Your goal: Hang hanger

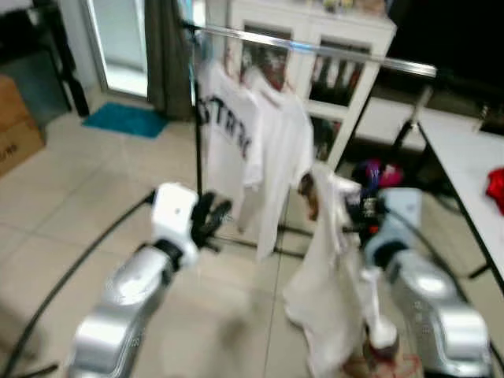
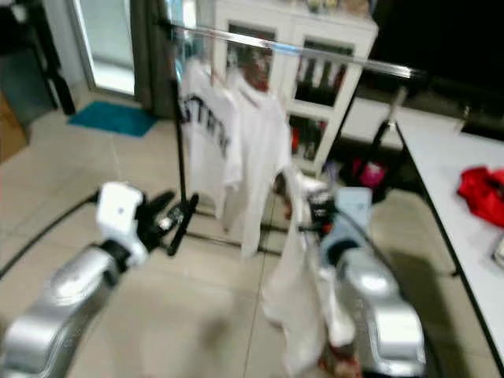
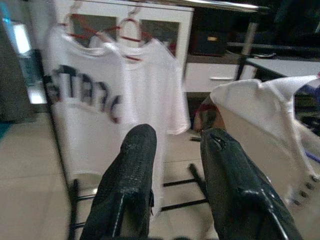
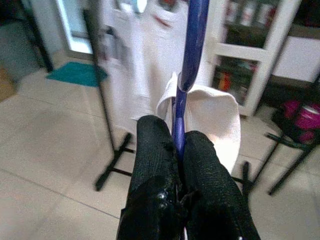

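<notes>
A silver metal clothes rail [image 1: 331, 52] on a black stand, already carrying two white T-shirts on red hangers [image 3: 125, 85], stands on the tiled floor ahead of the robot, which appears to be mid-carry with the hanging step not yet done. Its right hand [image 4: 179, 150] is closed tight on the stem of a blue hanger [image 4: 192, 55] draped with a loose white T-shirt [image 1: 331, 291], held low, below the rail and just right of the hung shirts. Its left hand [image 3: 175, 165] is raised, fingers narrowly apart and empty; next, the hook likely must be lifted over the free stretch of bar.
</notes>
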`<state>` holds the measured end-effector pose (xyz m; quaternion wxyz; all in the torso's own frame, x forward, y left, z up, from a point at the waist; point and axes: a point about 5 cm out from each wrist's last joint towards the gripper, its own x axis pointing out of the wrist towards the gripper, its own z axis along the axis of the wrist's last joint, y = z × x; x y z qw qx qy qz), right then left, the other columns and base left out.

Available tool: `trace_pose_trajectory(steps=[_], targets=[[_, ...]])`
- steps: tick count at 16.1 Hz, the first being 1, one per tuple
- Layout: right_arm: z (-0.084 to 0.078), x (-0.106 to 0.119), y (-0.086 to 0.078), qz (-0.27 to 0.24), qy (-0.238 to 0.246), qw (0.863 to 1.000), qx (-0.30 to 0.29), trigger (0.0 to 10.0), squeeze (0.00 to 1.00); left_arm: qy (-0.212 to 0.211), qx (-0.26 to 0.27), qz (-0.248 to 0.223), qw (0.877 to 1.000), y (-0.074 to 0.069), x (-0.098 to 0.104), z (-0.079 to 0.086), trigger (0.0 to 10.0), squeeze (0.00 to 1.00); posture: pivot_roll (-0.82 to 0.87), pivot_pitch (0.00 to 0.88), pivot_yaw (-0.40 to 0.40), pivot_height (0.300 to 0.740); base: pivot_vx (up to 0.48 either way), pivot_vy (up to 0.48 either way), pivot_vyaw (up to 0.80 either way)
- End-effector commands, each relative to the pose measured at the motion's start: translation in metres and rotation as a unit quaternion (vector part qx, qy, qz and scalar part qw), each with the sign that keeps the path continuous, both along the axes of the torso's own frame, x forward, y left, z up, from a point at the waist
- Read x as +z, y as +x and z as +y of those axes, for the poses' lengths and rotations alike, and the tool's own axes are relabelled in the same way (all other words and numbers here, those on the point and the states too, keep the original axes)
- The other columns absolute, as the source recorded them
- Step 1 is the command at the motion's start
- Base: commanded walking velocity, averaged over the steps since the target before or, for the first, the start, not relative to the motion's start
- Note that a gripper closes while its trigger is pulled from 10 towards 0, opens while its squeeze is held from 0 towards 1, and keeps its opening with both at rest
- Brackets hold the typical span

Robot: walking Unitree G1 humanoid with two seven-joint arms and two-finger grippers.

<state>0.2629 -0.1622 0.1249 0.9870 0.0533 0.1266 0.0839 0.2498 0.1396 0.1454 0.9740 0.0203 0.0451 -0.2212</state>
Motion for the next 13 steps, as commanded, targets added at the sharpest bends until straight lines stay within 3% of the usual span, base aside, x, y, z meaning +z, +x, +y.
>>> trace_pose_trajectory(steps=[1, 3, 4, 8, 10, 11, 12, 13], targets=[[-0.007, 0.008, 0.000, -0.017, -0.006, 1.000, -0.009, 0.0, 0.00, -0.006, -0.008, 0.000, 1.000, 0.000, 0.001, -0.006, 10.0, 0.00, -0.03, 0.000, -0.110, 0.710, 0.000, 0.480, 0.00], [-0.008, 0.008, 0.000, -0.017, -0.007, 1.000, -0.008, 0.0, 0.00, -0.005, -0.010, 0.000, 1.000, 0.000, 0.001, -0.007, 10.0, 0.00, -0.03, 0.000, -0.109, 0.710, 0.000, 0.394, 0.00], [-0.008, 0.009, 0.000, -0.018, -0.008, 1.000, -0.007, 0.0, 0.00, 0.019, -0.012, -0.006, 1.000, 0.002, 0.002, -0.007, 10.0, 0.00, -0.03, 0.000, -0.109, 0.710, 0.000, -0.274, 0.00], [-0.004, 0.011, 0.000, -0.026, -0.012, 0.999, 0.013, 0.0, 0.00, 0.020, -0.009, -0.004, 1.000, 0.003, 0.001, -0.007, 10.0, 0.00, -0.03, 0.000, -0.107, 0.710, 0.000, -0.480, 0.00], [0.001, 0.015, 0.001, -0.036, -0.015, 0.999, 0.036, 0.0, 0.00, 0.013, -0.002, 0.001, 1.000, 0.004, 0.001, -0.006, 10.0, 0.00, -0.03, 0.000, -0.107, 0.710, 0.000, 0.000, 0.00], [0.007, 0.019, 0.001, -0.047, -0.012, 0.997, 0.064, 0.0, 0.00, -0.002, -0.015, -0.002, 1.000, 0.005, 0.003, -0.007, 10.0, 0.22, -0.02, 0.000, -0.105, 0.710, 0.000, 0.000, 0.00], [0.013, 0.024, 0.001, -0.059, -0.012, 0.993, 0.098, 0.0, 0.00, -0.021, -0.020, -0.004, 1.000, 0.008, 0.006, -0.006, 10.0, 1.00, -0.03, 0.000, -0.100, 0.710, 0.000, 0.000, 0.00], [0.016, 0.026, 0.001, -0.064, -0.013, 0.991, 0.116, 0.0, 0.00, -0.020, -0.030, -0.006, 0.999, 0.010, 0.008, -0.007, 10.0, 1.00, -0.03, 0.000, -0.098, 0.710, 0.000, 0.000, 0.00]])
